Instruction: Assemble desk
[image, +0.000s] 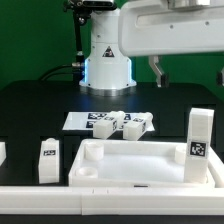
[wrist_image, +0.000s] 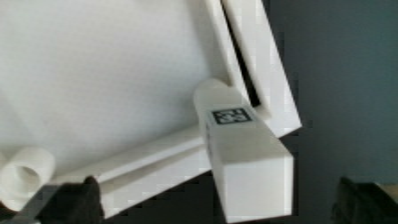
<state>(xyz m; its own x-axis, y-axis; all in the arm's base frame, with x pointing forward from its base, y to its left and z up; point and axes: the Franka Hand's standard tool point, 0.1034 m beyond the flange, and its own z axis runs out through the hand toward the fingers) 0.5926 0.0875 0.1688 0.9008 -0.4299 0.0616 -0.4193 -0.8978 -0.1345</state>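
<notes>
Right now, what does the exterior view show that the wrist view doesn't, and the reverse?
Exterior only: two legs lying at the marker board, and a spare leg lying at the exterior view's left.
Wrist only: the slab's round corner socket seen from above.
Both: the slab and the upright leg at its corner.

One leg (image: 198, 135) upright on the slab (image: 130, 160), two legs (image: 135, 124) lying behind it, another leg (image: 48, 160) lying beside it.
</notes>
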